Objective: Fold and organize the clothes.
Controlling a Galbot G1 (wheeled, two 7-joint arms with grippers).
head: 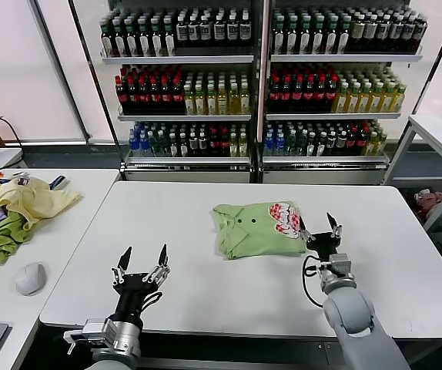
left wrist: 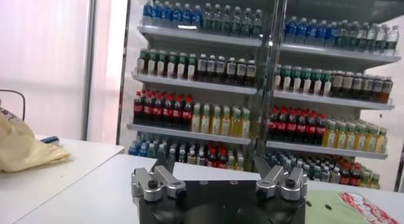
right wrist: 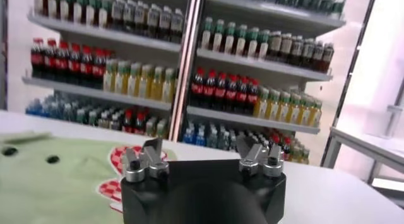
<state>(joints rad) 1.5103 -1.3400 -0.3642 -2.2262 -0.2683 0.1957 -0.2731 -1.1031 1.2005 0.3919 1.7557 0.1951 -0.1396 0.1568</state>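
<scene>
Polo shirt [head: 253, 228] folded on table [head: 205, 285], right gripper [head: 318, 224] beside it.

A: Room layout?

B: White work table [head: 205, 293] filled centre frame. At 12 o'clock stood glass-fronted shelving [head: 261, 85] stocked with rows of bottles [head: 179, 92]: dark, red, yellow-green and blue.

A: Sides?

B: At 9 o'clock, a second white table [head: 59, 247] sat just beside the first, carrying a grey mouse [head: 30, 277] and a heap of yellow, purple and green cloth [head: 13, 212]. At 2 o'clock, a white-framed side table [head: 440, 135]. Bright translucent wall panels [head: 13, 69] were at 10 o'clock; floor grey.
</scene>
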